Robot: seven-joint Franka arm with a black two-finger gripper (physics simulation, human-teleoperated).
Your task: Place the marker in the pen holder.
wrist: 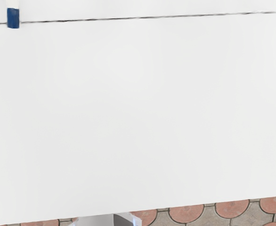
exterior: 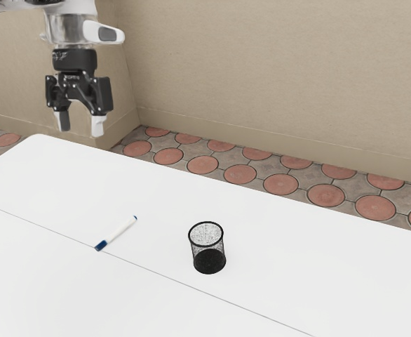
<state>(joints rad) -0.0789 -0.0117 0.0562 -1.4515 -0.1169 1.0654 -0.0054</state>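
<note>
Two fingers of the black gripper (exterior: 81, 123) stand wide apart, holding nothing, in the exterior view's upper left. Below, a white marker (exterior: 120, 231) lies on the white table (exterior: 297, 260), well apart from the upright black mesh pen holder (exterior: 207, 253) in the exterior view's middle. In the wrist view, the marker's blue cap (wrist: 13, 18) meets the table's dark seam (wrist: 142, 18); round reddish paving tiles (wrist: 186, 213) border the tabletop.

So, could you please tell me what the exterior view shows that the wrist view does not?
The exterior view adds the pen holder, the open gripper, the arm and the wall. The wrist view adds a pale grey shape at its lower edge, which I cannot identify. Both share the white table, its thin line, the marker's blue end and the floor tiles.
</note>
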